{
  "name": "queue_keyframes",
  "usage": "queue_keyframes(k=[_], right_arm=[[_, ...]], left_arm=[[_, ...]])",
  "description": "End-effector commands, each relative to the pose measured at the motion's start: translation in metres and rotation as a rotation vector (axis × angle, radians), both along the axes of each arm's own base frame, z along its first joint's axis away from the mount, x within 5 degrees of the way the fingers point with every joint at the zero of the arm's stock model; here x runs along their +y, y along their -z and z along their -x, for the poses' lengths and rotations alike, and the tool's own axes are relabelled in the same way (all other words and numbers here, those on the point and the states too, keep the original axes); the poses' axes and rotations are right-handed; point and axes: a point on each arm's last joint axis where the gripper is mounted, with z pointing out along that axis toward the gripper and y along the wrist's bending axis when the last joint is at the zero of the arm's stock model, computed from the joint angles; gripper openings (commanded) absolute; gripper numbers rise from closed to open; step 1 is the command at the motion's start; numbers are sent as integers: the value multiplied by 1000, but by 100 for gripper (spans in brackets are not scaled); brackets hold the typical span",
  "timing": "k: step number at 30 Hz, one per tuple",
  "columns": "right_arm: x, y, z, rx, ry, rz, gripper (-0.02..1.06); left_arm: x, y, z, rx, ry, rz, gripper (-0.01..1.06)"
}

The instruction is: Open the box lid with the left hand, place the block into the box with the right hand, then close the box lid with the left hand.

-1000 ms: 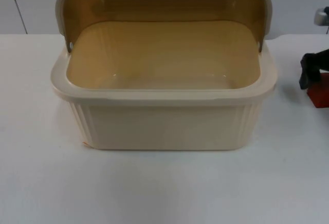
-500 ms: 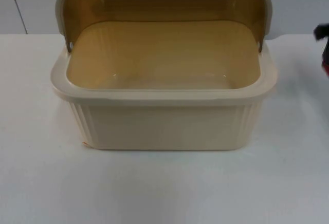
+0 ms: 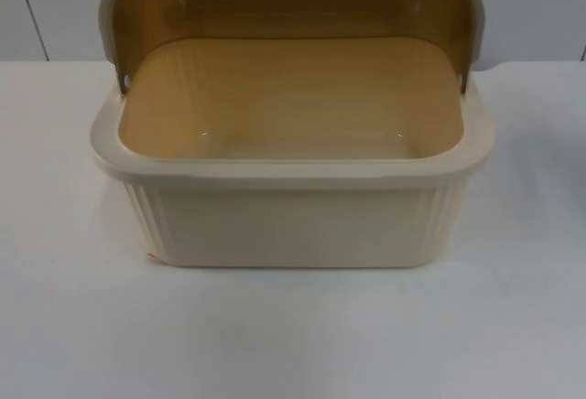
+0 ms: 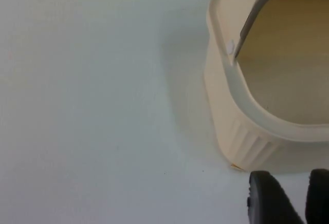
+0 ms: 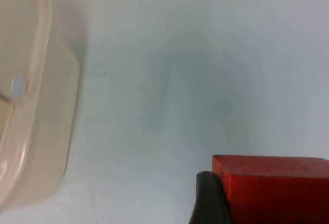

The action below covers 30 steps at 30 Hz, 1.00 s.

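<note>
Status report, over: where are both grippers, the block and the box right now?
Left gripper beside box, fingers apart, holding nothing. Right gripper shut on red block, above table beside the box. Lid open, box empty, path unobstructed.

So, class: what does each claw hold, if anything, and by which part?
The right claw grips the red block by its sides. The left claw holds nothing, beside the open box.

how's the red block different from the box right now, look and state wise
The red block is solid and flat-faced; the cream box is hollow, with ribbed walls. The block sits in the right hand, above the table beside the box, while the box stands on the table, lid open, nothing in it. The left hand waits near the box's corner.
</note>
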Motion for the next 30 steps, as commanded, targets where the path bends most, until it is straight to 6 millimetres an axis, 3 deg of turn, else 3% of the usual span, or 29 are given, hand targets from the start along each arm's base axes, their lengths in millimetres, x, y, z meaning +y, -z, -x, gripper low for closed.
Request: queue_keyframes(k=[1,6,12,15,17,22,24,30], right_arm=[[-2,0,31,-2,-3,7,0],[-2,3,56,-4,-1,2,0],[2,4,64,35,-18,-1,0],[24,3,65,24,-87,-26,0],[34,2,65,6,-119,-32,0],[87,-5,71,-113,-225,-117,0],[97,-4,72,-132,-232,-117,0],[158,22,65,-187,-292,-83,0]], left_arm=[[-1,0,1,-7,1,2,22],[-1,0,1,-7,1,2,22],[-1,0,1,-6,5,-5,17],[-1,0,1,-6,13,-15,-1],[-1,0,1,-8,18,-22,0],[-1,0,1,-8,18,-22,0],[-1,0,1,-8,18,-22,0],[-1,0,1,-8,18,-22,0]])
